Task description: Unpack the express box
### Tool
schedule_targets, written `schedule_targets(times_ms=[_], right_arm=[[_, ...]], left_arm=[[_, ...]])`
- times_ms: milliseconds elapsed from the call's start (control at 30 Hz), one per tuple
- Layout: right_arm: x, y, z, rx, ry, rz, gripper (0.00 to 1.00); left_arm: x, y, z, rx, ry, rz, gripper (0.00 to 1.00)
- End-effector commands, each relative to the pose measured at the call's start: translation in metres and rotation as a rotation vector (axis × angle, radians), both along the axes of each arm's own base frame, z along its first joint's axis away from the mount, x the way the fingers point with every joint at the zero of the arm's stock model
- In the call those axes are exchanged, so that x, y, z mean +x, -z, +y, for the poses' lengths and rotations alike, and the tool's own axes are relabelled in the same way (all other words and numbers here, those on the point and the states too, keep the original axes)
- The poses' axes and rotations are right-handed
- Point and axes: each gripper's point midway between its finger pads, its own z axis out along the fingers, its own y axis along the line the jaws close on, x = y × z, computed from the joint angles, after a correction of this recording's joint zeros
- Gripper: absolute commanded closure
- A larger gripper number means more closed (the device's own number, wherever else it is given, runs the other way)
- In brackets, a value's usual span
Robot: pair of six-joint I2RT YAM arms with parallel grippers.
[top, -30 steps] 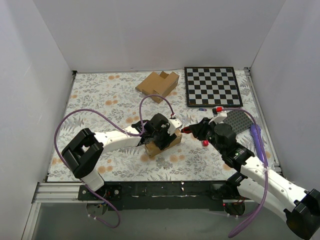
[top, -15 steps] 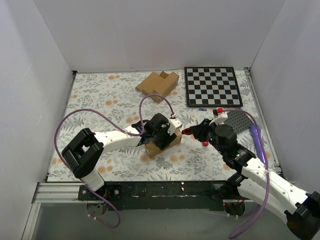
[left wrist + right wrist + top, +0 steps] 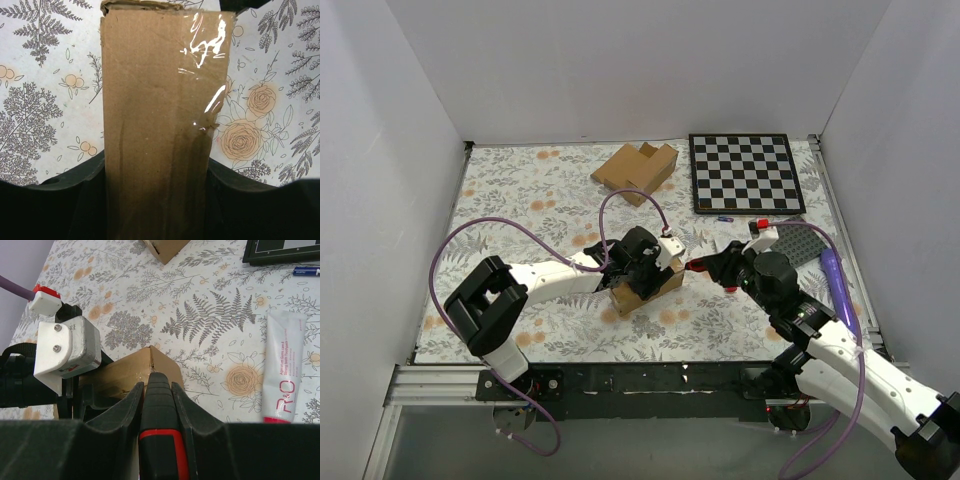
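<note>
Floral tablecloth (image 3: 520, 190); left gripper (image 3: 156, 200) clamps express box (image 3: 155, 90); right gripper (image 3: 158, 390) pinches black-red tool (image 3: 160, 445), tip at box's end.

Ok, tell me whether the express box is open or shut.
Shut. The express box shows glossy tape flat along its top in the left wrist view; no flap lifted.

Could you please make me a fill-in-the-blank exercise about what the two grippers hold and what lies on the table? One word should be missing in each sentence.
1. The left gripper clamps the express box, whose top is covered with shiny clear ____.
2. The right gripper is shut on a black tool with a ____ band.
3. On the flowered cloth, right of the tool in the right wrist view, lies a white ____ with red letters.

Missing words: tape; red; tube.
</note>
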Motion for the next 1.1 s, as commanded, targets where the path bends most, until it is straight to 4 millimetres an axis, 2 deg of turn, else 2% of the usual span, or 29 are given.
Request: schedule_targets(times_ms=[0, 200, 333, 533, 667, 800, 900, 933, 1000, 1067], right_arm=[[-0.039, 0.034, 0.007, -0.046, -0.144, 0.157, 0.99], [-0.041, 0.030, 0.003, -0.049, -0.135, 0.152, 0.99], [-0.039, 0.016, -0.001, -0.039, -0.113, 0.125, 0.99], [-0.025, -0.007, -0.008, -0.008, -0.036, 0.047, 0.99], [-0.016, -0.014, -0.006, -0.050, -0.031, 0.041, 0.99], [-0.011, -0.014, -0.003, -0.081, -0.041, 0.033, 0.99], [-0.008, -0.012, 0.000, -0.100, -0.047, 0.042, 0.99], [-0.007, -0.009, 0.000, -0.106, -0.047, 0.050, 0.99], [-0.006, -0.010, 0.002, -0.108, -0.055, 0.047, 0.99], [-0.007, -0.008, 0.004, -0.113, -0.065, 0.053, 0.99]], left_arm=[[-0.001, 0.047, 0.045, 0.181, -0.150, 0.076, 0.66], [-0.002, 0.045, 0.045, 0.173, -0.148, 0.076, 0.65], [0.000, 0.042, 0.043, 0.165, -0.145, 0.067, 0.63], [0.000, 0.031, 0.041, 0.120, -0.141, 0.042, 0.52], [0.003, 0.006, 0.033, 0.050, -0.134, 0.003, 0.47], [0.009, -0.028, 0.026, -0.022, -0.139, -0.048, 0.41], [0.006, -0.049, 0.015, -0.086, -0.116, -0.041, 0.30], [0.008, -0.062, 0.011, -0.114, -0.119, -0.055, 0.02], [0.009, -0.076, 0.006, -0.153, -0.120, -0.061, 0.02], [0.015, -0.099, 0.001, -0.205, -0.146, -0.087, 0.02]])
